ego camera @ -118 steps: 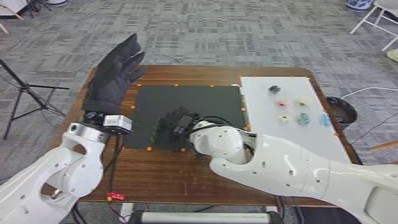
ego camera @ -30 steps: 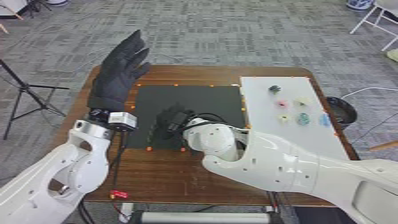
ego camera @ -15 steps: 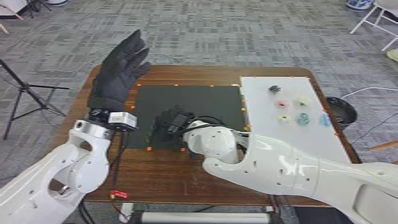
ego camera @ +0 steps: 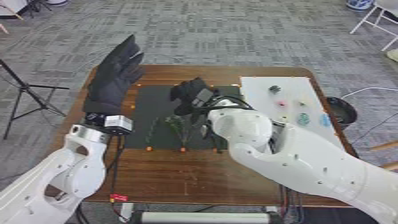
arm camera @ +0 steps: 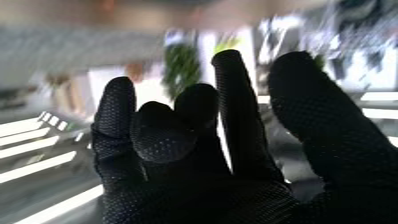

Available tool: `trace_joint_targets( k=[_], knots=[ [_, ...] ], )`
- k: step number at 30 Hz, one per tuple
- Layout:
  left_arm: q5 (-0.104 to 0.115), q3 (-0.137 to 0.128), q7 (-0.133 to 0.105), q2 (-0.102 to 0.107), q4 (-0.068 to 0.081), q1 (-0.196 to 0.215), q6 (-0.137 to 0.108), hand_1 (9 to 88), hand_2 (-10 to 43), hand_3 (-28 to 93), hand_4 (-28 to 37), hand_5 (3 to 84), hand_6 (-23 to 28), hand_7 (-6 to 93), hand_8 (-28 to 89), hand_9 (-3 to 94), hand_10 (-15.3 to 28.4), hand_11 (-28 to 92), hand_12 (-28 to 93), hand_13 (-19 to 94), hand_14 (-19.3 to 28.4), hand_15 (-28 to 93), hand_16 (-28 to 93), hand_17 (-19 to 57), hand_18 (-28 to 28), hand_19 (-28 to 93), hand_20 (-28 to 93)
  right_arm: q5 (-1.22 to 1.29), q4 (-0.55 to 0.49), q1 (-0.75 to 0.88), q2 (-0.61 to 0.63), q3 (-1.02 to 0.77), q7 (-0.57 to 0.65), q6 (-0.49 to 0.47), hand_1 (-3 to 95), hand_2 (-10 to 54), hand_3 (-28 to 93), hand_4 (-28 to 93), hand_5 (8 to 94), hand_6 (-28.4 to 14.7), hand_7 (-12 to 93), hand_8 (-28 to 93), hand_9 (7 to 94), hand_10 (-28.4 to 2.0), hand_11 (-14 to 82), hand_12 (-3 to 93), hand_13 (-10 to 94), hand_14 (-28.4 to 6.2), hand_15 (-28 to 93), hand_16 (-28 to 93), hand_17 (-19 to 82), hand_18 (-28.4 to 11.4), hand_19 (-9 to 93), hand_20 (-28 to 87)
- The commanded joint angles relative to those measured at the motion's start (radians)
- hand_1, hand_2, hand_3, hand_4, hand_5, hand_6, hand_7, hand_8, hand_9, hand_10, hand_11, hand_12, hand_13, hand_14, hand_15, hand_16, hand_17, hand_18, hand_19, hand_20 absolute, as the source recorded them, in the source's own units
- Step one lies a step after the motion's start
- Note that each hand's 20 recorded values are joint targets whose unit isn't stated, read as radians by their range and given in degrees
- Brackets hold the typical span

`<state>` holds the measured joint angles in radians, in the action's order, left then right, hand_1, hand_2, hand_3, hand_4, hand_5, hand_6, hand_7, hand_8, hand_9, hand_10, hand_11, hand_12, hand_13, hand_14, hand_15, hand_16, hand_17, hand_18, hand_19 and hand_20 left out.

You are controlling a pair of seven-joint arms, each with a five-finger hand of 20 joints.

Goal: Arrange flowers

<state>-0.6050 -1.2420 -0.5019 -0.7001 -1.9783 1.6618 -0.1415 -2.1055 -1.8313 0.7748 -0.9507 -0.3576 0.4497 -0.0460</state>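
Note:
My left hand (ego camera: 114, 75) is over the table's left side, fingers straight and empty. My right hand (ego camera: 187, 94) stands above the far part of the black mat (ego camera: 153, 95); in the right wrist view this hand (arm camera: 209, 197) has its fingers spread, some slightly bent, with nothing between them. Thin green stems (ego camera: 181, 129) lie on the mat nearer the robot, and a bushier green sprig (ego camera: 152, 132) lies between them. On the white board (ego camera: 315, 142) at the right are small flower heads: a dark one (ego camera: 274, 89), a pink one (ego camera: 282, 103) and a teal one (ego camera: 303, 119), among others.
The brown table (ego camera: 169, 175) extends in front of the mat. A black round container (ego camera: 341, 110) stands beyond the table's right edge. Orange markers line the mat. A thin black tripod (ego camera: 34, 97) stands on the floor at the left.
My right hand has moved away from the robot and slightly right, uncovering the green stems on the mat. My left hand has not moved.

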Motion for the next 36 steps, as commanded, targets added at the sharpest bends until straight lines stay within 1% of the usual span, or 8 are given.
trace_joint_targets(
  k=[1, 6, 9, 15, 22, 26, 31, 36],
  knots=[
    [-0.001, -0.062, 0.012, -0.021, -0.032, 0.119, -0.020, 25.1, -6.8, 67, -27.1, 24.1, 1.2, 14.8, -7, 16.7, 8.8, 12, 22, 12, 11.3, 13, 11, -13.8, 18.3, 31, 13, 0.011, -0.126, 0.176, 0.455, -0.279, 0.078, 0.045, 26.3, -8.4, 83, -28, 49.2, -1.9, 17, -10, 50.2, -14.9, 50.2, 38.7, 56, -12.7, 92, 39, 20, -20.8, 70, 48],
    [0.001, -0.098, 0.016, -0.033, -0.052, 0.203, -0.033, 25.1, -6.8, 67, -27.1, 24.1, 1.2, 14.8, -7, 16.7, 8.8, 12, 23, 12, 11.7, 14, 11, -14.1, 18.9, 32, 13, 0.004, -0.177, 0.615, 0.560, -0.670, 0.094, 0.132, 34.5, -9.5, 66, -28, 46.9, -3.2, 23, -9, 50.3, -15.1, 32.0, 28.2, 53, -11.8, 91, 33, 18, -20.8, 68, 48],
    [0.007, -0.118, 0.005, -0.041, -0.061, 0.241, -0.047, 25.1, -6.7, 67, -27.1, 24.1, 1.1, 14.9, -7, 16.6, 8.8, 12, 23, 12, 11.8, 14, 11, -14.1, 18.8, 32, 13, -0.018, -0.166, 0.747, 0.570, -0.761, 0.090, 0.177, 35.5, -9.5, 65, -28, 48.4, -2.9, 26, -10, 51.3, -14.5, 30.5, 27.4, 53, -11.7, 91, 32, 18, -20.8, 68, 48],
    [0.009, -0.108, -0.007, -0.048, -0.055, 0.238, -0.052, 25.1, -6.8, 67, -27.1, 24.1, 1.2, 15.0, -7, 16.6, 8.8, 12, 23, 12, 11.7, 14, 11, -14.1, 18.8, 32, 13, -0.036, -0.144, 0.783, 0.578, -0.747, 0.062, 0.179, 36.2, -9.5, 67, -28, 51.1, -2.2, 29, -12, 52.6, -12.9, 32.2, 27.1, 53, -11.4, 91, 32, 18, -20.7, 67, 48],
    [0.012, -0.093, -0.008, -0.049, -0.049, 0.226, -0.052, 25.1, -6.7, 67, -27.1, 24.1, 1.1, 15.0, -7, 16.7, 9.0, 13, 22, 12, 12.6, 14, 10, -14.0, 18.8, 32, 12, -0.029, -0.138, 0.726, 0.587, -0.664, 0.037, 0.155, 37.9, -9.5, 67, -28, 52.8, -1.6, 27, -13, 54.8, -9.1, 27.5, 23.2, 53, -10.6, 91, 31, 18, -20.4, 66, 48],
    [0.012, -0.091, -0.007, -0.050, -0.049, 0.226, -0.054, 25.1, -6.8, 67, -27.1, 24.1, 1.1, 15.1, -7, 16.7, 9.0, 13, 22, 12, 12.6, 14, 10, -13.9, 18.7, 32, 12, -0.036, -0.131, 0.699, 0.582, -0.618, 0.038, 0.163, 38.7, -9.5, 67, -28, 51.9, -0.9, 24, -13, 54.2, -8.7, 21.5, 21.0, 52, -10.4, 90, 31, 18, -20.2, 66, 48],
    [0.012, -0.096, -0.008, -0.051, -0.052, 0.230, -0.055, 25.1, -6.7, 67, -27.2, 24.1, 1.1, 15.3, -7, 16.7, 9.0, 13, 22, 12, 12.4, 14, 10, -13.9, 18.7, 32, 12, -0.065, -0.113, 0.683, 0.574, -0.588, 0.069, 0.184, 38.4, -9.5, 68, -28, 51.6, -0.9, 24, -12, 54.2, -8.6, 20.7, 20.5, 52, -10.5, 90, 30, 18, -20.2, 66, 48],
    [0.011, -0.105, 0.001, -0.054, -0.055, 0.240, -0.058, 25.0, -6.8, 67, -27.2, 24.2, 1.2, 15.1, -7, 16.7, 9.0, 13, 22, 12, 12.4, 14, 10, -13.9, 18.7, 32, 12, -0.118, -0.100, 0.674, 0.575, -0.563, 0.094, 0.216, 32.9, -9.5, 75, -28, 51.1, -1.3, 24, -12, 53.4, -8.7, 21.0, 21.0, 53, -10.4, 90, 30, 17, -20.3, 66, 48]
  ],
)
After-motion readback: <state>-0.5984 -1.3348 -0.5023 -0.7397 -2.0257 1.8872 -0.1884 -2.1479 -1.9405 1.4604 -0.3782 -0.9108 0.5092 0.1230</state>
